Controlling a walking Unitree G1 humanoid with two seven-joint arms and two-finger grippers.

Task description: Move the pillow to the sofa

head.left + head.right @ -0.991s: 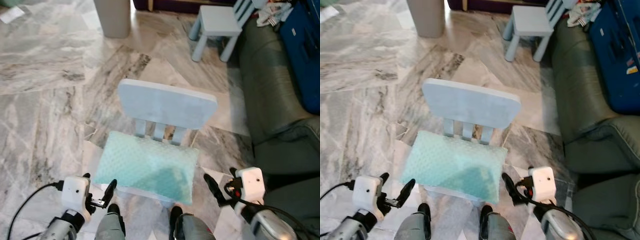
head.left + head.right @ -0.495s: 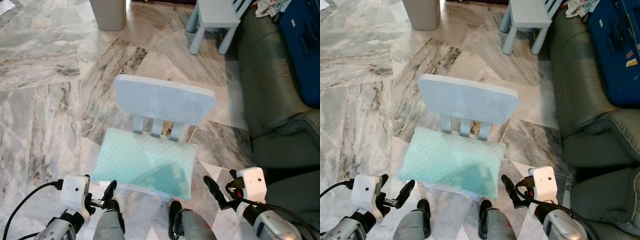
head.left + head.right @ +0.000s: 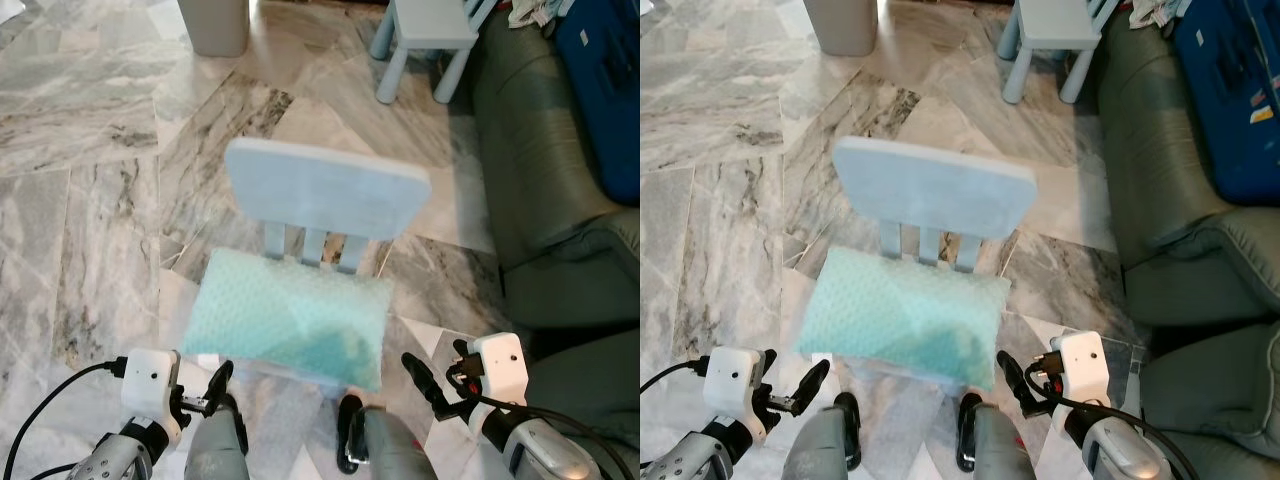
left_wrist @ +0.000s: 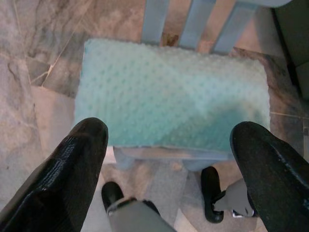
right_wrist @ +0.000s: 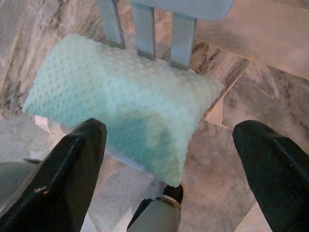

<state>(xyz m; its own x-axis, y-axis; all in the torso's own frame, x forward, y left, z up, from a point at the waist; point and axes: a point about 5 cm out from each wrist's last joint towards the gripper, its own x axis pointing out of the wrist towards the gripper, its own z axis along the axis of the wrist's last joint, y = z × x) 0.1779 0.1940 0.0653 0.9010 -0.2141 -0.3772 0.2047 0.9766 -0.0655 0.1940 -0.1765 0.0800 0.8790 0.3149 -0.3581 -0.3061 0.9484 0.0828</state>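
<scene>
- The left pincer (image 3: 203, 392) hangs low at the near left, its two black fingers (image 4: 72, 166) spread wide apart, holding nothing and touching nothing.
- The right pincer (image 3: 428, 385) sits at the near right, fingers equally wide apart and empty, clear of the cushion.
- The mint-green dimpled pillow (image 3: 288, 320) lies flat across the seat of a small pale-blue child's chair (image 3: 326, 190), its far edge against the three back slats; it overhangs the seat at both ends.
- Both pincers are just short of the pillow's near edge, one off each end.
- The robot's feet (image 3: 845, 425) stand just near of the chair.
- The floor (image 3: 90, 150) is grey veined marble.
- A dark green sofa (image 3: 540, 170) runs along the right side, with a blue case (image 3: 610, 90) lying on it.
- A second light-blue stool (image 3: 425, 40) and a grey bin (image 3: 215, 25) stand at the far end.
</scene>
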